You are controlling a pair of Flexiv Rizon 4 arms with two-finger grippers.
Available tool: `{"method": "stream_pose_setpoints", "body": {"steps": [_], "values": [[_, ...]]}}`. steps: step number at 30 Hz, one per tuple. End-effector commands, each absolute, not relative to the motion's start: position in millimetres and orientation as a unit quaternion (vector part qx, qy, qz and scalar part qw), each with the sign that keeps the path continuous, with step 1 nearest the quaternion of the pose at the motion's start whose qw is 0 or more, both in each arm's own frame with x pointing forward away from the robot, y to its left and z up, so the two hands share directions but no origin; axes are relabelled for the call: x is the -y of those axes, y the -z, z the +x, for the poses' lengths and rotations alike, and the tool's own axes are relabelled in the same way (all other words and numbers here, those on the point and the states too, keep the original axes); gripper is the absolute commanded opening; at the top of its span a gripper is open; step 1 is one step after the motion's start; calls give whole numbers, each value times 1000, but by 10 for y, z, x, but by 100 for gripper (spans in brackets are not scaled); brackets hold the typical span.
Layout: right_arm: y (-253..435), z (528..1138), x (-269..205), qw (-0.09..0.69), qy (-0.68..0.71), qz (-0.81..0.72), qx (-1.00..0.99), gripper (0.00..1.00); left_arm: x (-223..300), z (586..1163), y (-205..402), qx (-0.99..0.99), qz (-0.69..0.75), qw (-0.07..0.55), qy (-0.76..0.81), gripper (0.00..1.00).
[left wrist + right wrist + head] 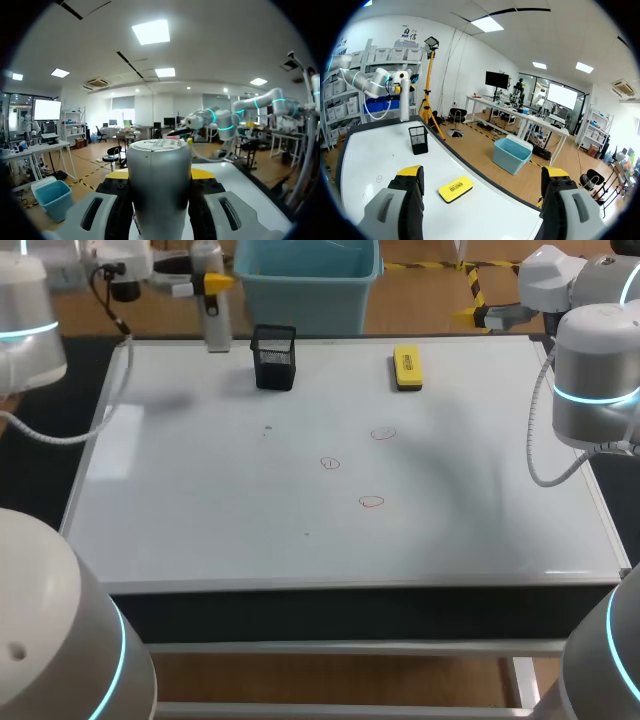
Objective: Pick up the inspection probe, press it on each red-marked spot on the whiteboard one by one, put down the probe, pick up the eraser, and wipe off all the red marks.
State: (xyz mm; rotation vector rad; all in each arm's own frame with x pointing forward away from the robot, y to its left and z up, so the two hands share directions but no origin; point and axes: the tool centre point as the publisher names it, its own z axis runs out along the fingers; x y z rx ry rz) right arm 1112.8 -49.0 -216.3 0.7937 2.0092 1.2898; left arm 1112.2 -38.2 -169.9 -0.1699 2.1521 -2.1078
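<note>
Probe (216, 325) stood clamped upright in left tool (205, 284), just beside black holder (274, 357); right tool (482, 172) gaped wide, empty. Judged: pressing pending; next, carry probe from holder down onto a red mark (383, 433).

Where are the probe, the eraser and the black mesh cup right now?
probe (216, 325), head view, on its grey lower shaft.
eraser (406, 368), head view, middle of its yellow top.
black mesh cup (274, 365), head view, on its front wall.
</note>
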Motion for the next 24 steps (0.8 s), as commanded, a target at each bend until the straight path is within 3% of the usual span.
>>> {"method": "stream_pose_setpoints", "body": {"steps": [1,24], "values": [[2162,11134,494,307,-488,300,-760,100,256,10984,1720,-708,-90,97,694,0],[2162,11134,494,307,-488,300,-760,100,-291,10884,2175,-698,-95,134,697,0]]}}
